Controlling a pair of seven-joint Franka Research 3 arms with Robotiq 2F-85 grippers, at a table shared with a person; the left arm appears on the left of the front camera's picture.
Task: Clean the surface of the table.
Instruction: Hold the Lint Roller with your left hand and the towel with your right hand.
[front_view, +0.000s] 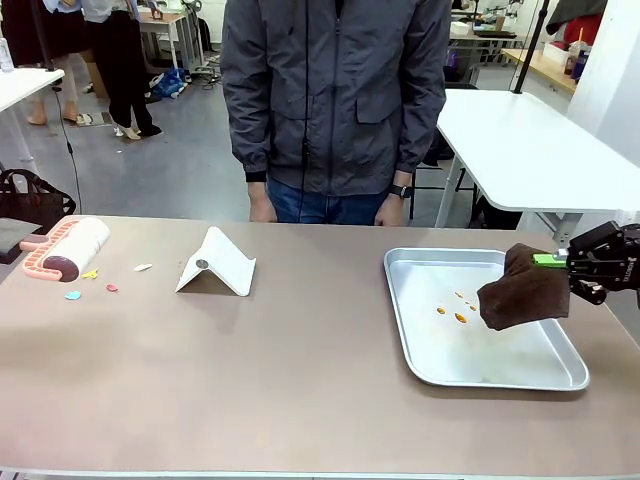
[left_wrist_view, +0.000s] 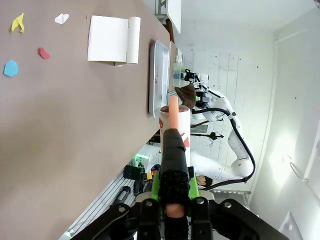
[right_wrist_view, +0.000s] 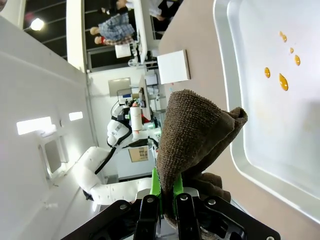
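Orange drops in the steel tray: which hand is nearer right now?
Right. The right hand holds a brown cloth over the tray, just beside the orange drops; the left hand grips the lint roller at the table's far left end.

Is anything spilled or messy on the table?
Yes: orange drops are spilled in the steel tray, and little coloured scraps lie scattered on the table near the lint roller. Both look like mess.
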